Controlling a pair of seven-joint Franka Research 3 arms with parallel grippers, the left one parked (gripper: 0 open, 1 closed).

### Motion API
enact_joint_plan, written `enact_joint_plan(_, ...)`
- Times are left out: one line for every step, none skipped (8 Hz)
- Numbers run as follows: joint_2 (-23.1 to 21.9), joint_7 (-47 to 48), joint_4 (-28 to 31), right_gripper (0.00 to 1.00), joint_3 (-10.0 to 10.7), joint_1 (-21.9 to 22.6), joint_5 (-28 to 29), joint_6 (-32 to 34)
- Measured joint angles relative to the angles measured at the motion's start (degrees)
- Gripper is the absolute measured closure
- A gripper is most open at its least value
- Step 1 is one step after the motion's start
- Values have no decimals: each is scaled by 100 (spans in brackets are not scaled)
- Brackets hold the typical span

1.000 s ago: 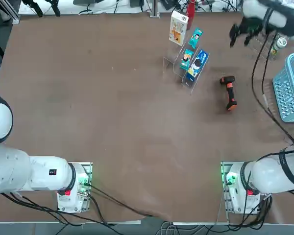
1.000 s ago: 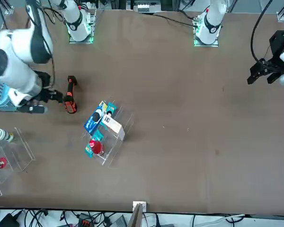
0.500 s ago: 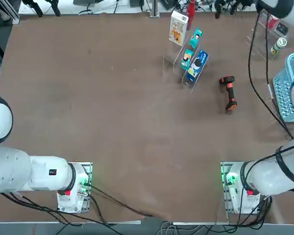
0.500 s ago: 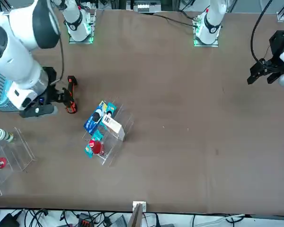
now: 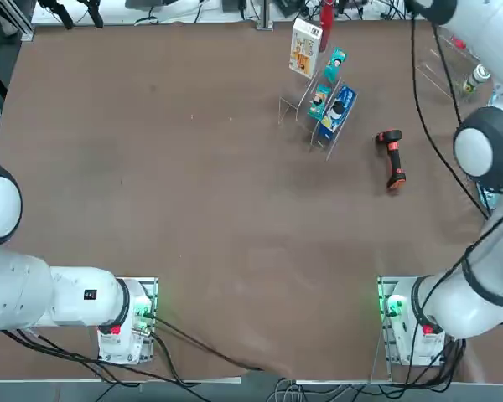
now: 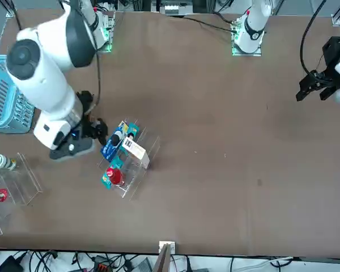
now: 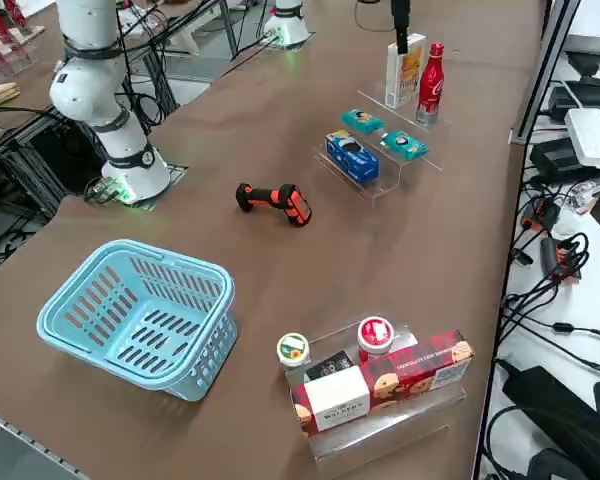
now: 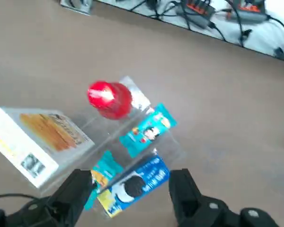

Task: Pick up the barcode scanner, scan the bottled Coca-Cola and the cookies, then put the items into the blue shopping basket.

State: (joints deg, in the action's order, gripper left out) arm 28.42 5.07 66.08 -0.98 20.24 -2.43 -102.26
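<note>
Barcode scanner [image 7: 273,200] lying on brown table [image 7: 230,110]; right end effector [image 8: 132,189] spread wide above display rack [image 7: 375,165], cables beyond table edge

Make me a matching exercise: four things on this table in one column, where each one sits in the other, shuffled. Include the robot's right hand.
Things:
1. barcode scanner
2. bottled Coca-Cola
3. blue shopping basket
4. right hand

Places or states:
A. upright on the clear stand, beside the cookies
B. open, empty, hovering over the stand's blue pack
C. lying on its side on the bare table
D. standing empty near the table's corner

Pairs: 1-C, 2-A, 3-D, 4-B
</note>
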Motion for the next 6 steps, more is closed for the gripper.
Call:
enact_joint_plan(207, -1, -194, 0, -15, 8, 1, -62)
enact_joint_plan(353, -4, -340, 0, -20, 8, 45, -143)
enact_joint_plan(430, -7, -427, 0, -28, 9, 151, -236)
enact_joint_plan(459, -10, -468, 0, -34, 9, 235, -324)
enact_joint_plan(489, -12, -481, 0, -36, 9, 258, -454)
enact_joint_plan(534, -13, -481, 0, -42, 9, 263, -592)
